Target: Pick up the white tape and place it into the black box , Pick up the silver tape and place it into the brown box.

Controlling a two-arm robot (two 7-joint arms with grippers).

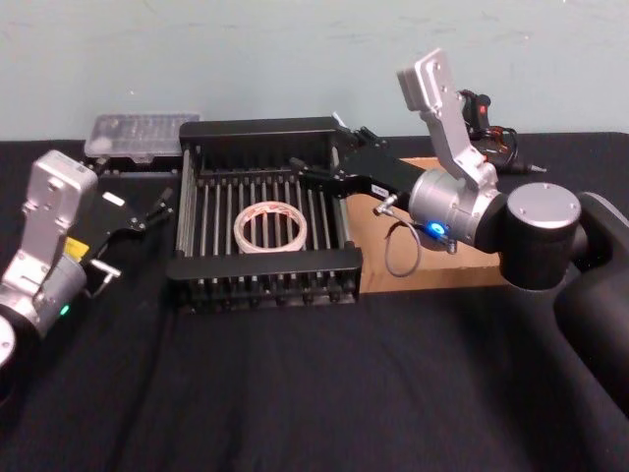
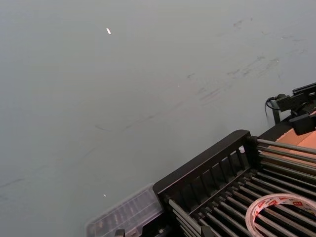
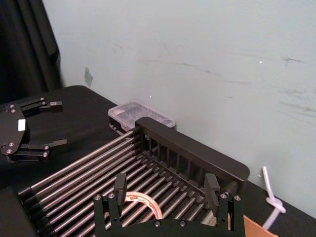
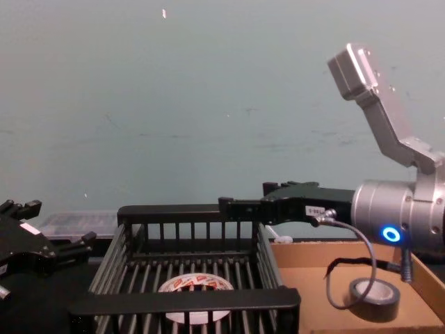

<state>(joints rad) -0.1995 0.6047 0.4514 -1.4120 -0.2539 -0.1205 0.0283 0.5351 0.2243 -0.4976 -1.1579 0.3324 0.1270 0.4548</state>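
The nearest band of the bench [image 1: 314,393], across the bottom of the head frame, is bare black cloth. Above it at centre stands the black box [image 1: 263,264], and the white tape [image 1: 270,225] lies flat on its barred floor, apart from all four walls with floor showing all round it. Touching the crate's wall on the frame's right is the brown box [image 1: 432,272]; in the chest frame's lower right the silver tape [image 4: 373,296] lies inside that tray, near its front wall, with bare cardboard between it and the crate. The right end effector [image 1: 316,174] hangs over the crate's far right corner, above the rim, fingers spread wide and holding nothing; the right wrist frame shows both fingers [image 3: 119,183] apart over the bars. The left end effector [image 1: 162,204] sits at the frame's left just outside the crate wall, open and empty. Farthest back, upper left, a clear plastic case [image 1: 141,134] lies against the wall
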